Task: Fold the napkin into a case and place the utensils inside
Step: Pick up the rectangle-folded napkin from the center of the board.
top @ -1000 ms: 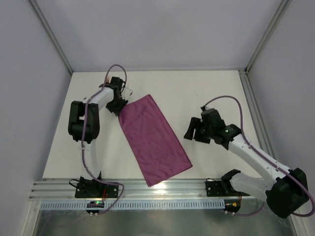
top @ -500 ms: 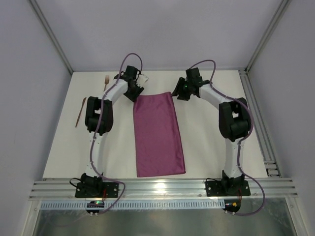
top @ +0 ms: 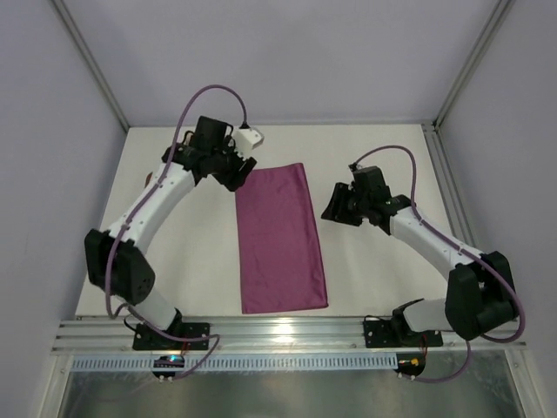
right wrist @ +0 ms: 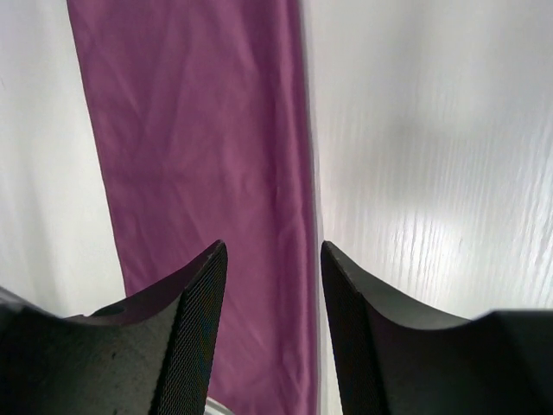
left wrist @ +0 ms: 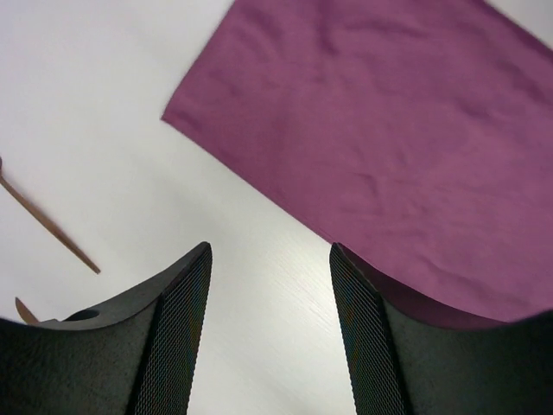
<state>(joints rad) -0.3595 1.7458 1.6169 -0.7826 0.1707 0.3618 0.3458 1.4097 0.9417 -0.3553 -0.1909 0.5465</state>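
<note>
The plum-purple napkin (top: 280,235) lies flat on the white table as a long narrow rectangle, running from far to near. My left gripper (top: 238,171) is open and empty, high over bare table just left of the napkin's far left corner (left wrist: 389,130). My right gripper (top: 334,207) is open and empty beside the napkin's right edge, which runs between its fingers in the right wrist view (right wrist: 199,147). A thin brown utensil (left wrist: 47,226) and the tip of another (left wrist: 24,309) lie left of the left gripper. In the top view my left arm hides them.
A metal rail (top: 278,334) runs along the table's near edge by the arm bases. White walls and frame posts (top: 91,74) close in the table (top: 383,279) on three sides.
The napkin went from slanted to straight a second ago and has stayed put since. Both grippers have left its far corners: the left rose, the right drew back nearer along the right edge.
</note>
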